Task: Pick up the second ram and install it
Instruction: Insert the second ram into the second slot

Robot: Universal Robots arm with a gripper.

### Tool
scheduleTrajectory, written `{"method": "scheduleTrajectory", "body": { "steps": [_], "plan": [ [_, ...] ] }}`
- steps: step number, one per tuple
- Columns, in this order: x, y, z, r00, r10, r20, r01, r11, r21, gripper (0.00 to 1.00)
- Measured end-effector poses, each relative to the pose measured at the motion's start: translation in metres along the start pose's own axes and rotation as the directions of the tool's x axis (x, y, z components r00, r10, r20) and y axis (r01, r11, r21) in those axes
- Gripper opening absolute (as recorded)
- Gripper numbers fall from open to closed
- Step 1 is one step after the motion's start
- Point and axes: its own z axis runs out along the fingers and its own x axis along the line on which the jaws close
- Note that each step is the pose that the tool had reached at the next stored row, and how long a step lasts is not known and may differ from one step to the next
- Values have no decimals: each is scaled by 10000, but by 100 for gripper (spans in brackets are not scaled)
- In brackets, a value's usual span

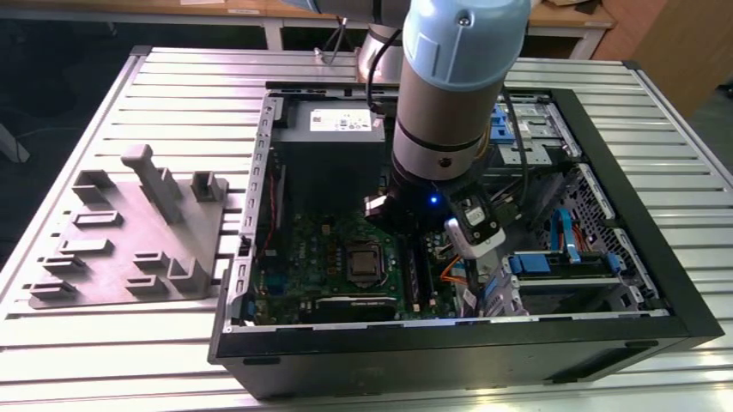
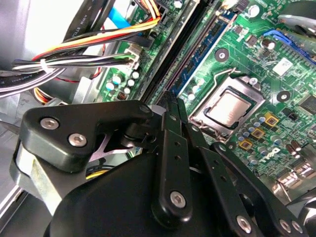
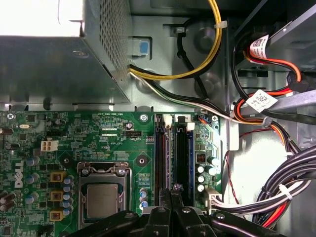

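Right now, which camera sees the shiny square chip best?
The second wrist view: the shiny square chip shows whole, close up. The first wrist view has the gripper over part of its socket; the exterior view shows it far off.

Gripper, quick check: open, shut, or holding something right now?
Gripper: shut, fingers together just over the memory slots; whether the ram strip is pinched between them cannot be told.

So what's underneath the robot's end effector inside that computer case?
Under the end effector lie the long memory slots of the green motherboard, with the processor socket beside them. In the exterior view the end effector's black body covers the slots' far ends, so what sits there is hidden.
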Motion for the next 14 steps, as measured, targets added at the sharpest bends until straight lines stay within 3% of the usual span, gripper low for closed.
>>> {"method": "scheduleTrajectory", "body": {
  "steps": [14],
  "plan": [
    [0, 0, 3, 10000, 0, 0, 0, 10000, 0, 11]
  ]
}}
